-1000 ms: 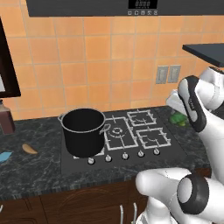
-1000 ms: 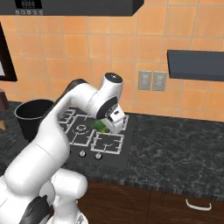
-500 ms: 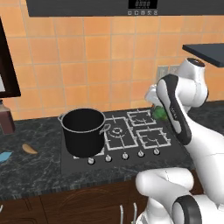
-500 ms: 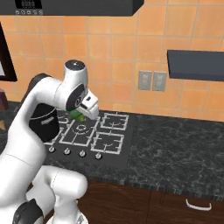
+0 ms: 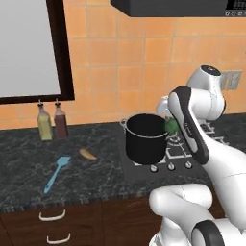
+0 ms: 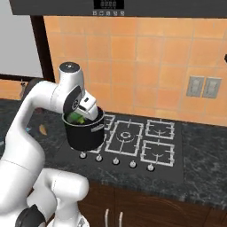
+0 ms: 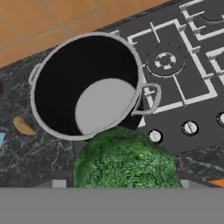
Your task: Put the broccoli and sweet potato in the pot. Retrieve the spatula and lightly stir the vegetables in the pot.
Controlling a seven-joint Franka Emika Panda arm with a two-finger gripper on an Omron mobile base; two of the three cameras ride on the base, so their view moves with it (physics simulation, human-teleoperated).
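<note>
Black pot [image 5: 146, 138] stood at the left edge of the cooktop [image 6: 146, 142], mid-frame, its inside bare. Dark marble counter [image 5: 29, 168] lay open to its left, holding the sweet potato [image 5: 87, 154] and, lower left, the blue spatula [image 5: 56, 172] — well apart from the pot. Gripper [image 6: 82, 116] hovered over the rim, clenched on the broccoli [image 7: 124, 159].

**Kitchen surroundings beyond the task**

Dark speckled stone worktop [image 5: 29, 163] under an orange tiled wall [image 5: 120, 62]. Black gas hob [image 6: 146, 148] with white burner outlines and a front row of round knobs [image 6: 133, 164]. Two bottles [image 5: 50, 124], one yellowish and one dark red, side by side beneath a dark-framed window [image 5: 29, 48]. Grey double socket [image 6: 203, 87] on the tiles. Dark wooden drawers with pale handles [image 5: 52, 215] below.
</note>
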